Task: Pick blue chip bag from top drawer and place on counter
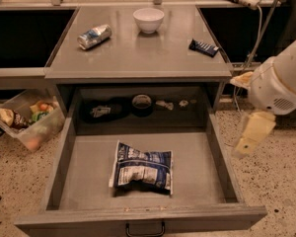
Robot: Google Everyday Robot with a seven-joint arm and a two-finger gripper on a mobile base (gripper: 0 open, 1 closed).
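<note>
grey metal top drawer [213,168] stands pulled fully out below the counter [148,58]. the blue chip bag [142,168] lies flat on the drawer floor, crumpled, roughly midway between the side walls and nearer the front than the back, touching neither wall. along the back of the drawer, in shadow, sit a dark flat object [102,110], a dark round roll [142,102] and a couple of small pale scraps [164,104]; what they are cannot be made out.

on the counter, a white bowl [148,19] stands near the back edge at the middle, a crushed silver-blue can [94,36] lies on its side to the left, and a small dark-blue bar wrapper [203,47] lies to the right.

the gripper [245,143], pale cream, hangs from the white arm [281,80] outside the drawer's right wall, over the speckled floor [274,186], well apart from the bag. nothing can be seen in its hold, and it is fully open.

a clear plastic bin [24,121] with food packets sits on the floor to the left of the drawer.
</note>
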